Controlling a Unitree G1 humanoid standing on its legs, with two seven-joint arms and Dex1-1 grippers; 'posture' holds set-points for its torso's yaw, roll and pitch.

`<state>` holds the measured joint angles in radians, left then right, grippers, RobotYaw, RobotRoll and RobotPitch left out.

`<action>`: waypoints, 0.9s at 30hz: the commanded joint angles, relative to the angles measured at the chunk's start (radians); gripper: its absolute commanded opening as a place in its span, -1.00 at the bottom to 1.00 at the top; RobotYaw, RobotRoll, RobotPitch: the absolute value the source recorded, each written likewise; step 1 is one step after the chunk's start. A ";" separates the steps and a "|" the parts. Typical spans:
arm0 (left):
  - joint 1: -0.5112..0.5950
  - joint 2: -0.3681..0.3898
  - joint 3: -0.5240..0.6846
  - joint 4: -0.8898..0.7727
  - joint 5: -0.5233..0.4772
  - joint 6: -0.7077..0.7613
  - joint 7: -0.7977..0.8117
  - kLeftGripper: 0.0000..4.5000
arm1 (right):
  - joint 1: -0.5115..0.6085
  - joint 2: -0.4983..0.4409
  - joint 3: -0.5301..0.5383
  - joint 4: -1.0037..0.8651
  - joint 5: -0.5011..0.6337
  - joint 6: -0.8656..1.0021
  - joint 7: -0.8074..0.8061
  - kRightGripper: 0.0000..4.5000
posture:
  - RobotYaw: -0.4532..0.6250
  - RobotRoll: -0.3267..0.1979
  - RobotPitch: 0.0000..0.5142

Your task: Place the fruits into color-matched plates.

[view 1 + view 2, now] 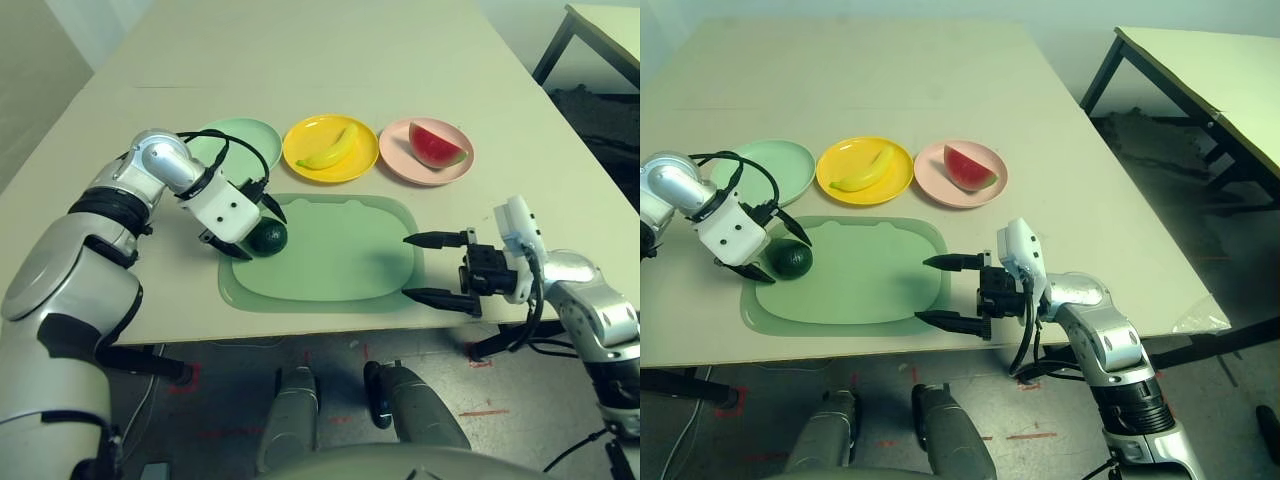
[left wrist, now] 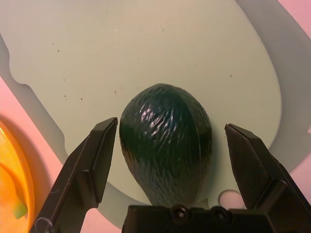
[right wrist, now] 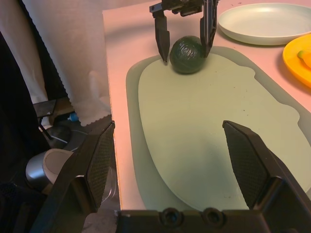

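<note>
Head views: nearest, at the tabletop's near edge toward its right side, the right hand (image 1: 438, 268) hangs level with fingers spread wide and nothing between them, apparently parked clear of the work. Toward the left side, the left hand (image 1: 246, 232) tilts down over the avocado (image 1: 268, 237), which sits on the green mat (image 1: 340, 250) near the mat's left end. Behind the mat: mint plate (image 1: 240, 138) bare, banana (image 1: 330, 152) in yellow plate (image 1: 310, 130), watermelon wedge (image 1: 436, 146) in pink plate (image 1: 400, 160).

Left wrist view: avocado (image 2: 166, 141) lies between the spread fingers (image 2: 95, 160), gaps on both sides; not yet gripped. Looks like pre-grasp alignment.

Right wrist view: own fingers (image 3: 248, 165) wide over the mat (image 3: 204, 126); left hand (image 3: 183, 30) straddles the avocado (image 3: 188, 54), mint plate (image 3: 265, 24) beyond.
</note>
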<state>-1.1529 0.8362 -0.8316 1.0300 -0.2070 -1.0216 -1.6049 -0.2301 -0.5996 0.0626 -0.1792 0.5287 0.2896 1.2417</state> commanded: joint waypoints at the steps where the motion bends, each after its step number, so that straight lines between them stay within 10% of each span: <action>1: 0.014 -0.008 0.004 -0.006 -0.001 0.007 -0.010 1.00 | 0.007 -0.001 0.019 -0.004 -0.004 -0.002 0.007 0.99 | -0.47 0.25 -0.40; 19: 0.013 -0.019 0.008 -0.006 -0.008 0.026 -0.010 1.00 | 0.015 0.001 0.036 -0.018 0.000 -0.002 0.001 0.99 | -0.48 0.25 -0.40; 27: 0.009 -0.017 0.000 -0.004 -0.007 0.044 -0.010 0.35 | 0.016 0.000 0.037 -0.024 0.003 0.004 0.000 1.00 | -0.48 0.25 -0.40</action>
<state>-1.1515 0.8176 -0.8275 1.0256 -0.2092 -0.9802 -1.6049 -0.2173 -0.5959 0.0929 -0.1890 0.5289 0.2899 1.2411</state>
